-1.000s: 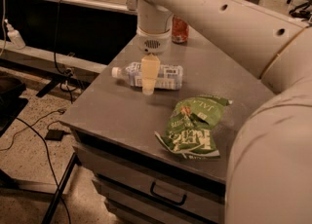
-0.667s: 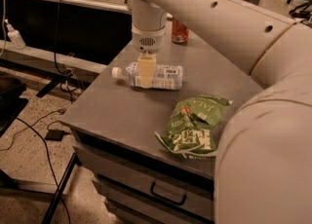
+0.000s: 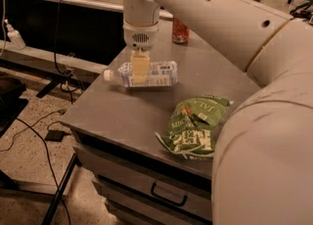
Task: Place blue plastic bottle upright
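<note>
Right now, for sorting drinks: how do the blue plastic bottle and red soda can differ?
The blue plastic bottle is held on its side; the red soda can stands upright, farther back. The bottle is clear, the can red. The hand is over the bottle only. Only the can sits on the table.

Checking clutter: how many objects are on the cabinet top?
2: red soda can at the far edge, green snack bag near front. Arm may hide more.

I get dim, warm, brownish light. The gripper [image 3: 140, 67] hangs at the blue plastic bottle [image 3: 161, 73], which lays a soft shadow on the table [image 3: 107, 116]; the arm [image 3: 220, 18] looks brightest.
</note>
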### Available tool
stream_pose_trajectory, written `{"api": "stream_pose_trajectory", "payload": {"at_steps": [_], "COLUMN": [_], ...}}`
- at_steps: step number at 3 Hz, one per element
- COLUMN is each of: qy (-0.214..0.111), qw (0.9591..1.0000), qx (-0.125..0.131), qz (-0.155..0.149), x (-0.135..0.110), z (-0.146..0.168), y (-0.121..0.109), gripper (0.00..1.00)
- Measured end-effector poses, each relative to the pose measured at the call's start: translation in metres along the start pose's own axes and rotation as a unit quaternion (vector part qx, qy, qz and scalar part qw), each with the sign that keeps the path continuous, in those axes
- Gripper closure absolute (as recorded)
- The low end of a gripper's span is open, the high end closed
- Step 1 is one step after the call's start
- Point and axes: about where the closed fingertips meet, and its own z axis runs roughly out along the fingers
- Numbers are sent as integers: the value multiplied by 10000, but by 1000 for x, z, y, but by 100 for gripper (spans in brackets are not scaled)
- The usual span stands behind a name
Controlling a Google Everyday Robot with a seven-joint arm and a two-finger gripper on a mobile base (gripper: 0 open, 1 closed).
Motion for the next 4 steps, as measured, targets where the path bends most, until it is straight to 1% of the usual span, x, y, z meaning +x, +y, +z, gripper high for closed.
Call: {"api": "stream_pose_trajectory", "payload": {"at_steps": [1, 2, 3, 4], "qy": [-89, -597, -597, -905], "qw": [9999, 9980, 9980, 9944], "qx": [-61, 154, 154, 421], "qz": [-15, 113, 113, 357], "x": [-1, 9, 9, 25], "z": [-1, -23, -23, -46], "y": [2, -20, -20, -31], "gripper": [100, 100, 100, 100]}}
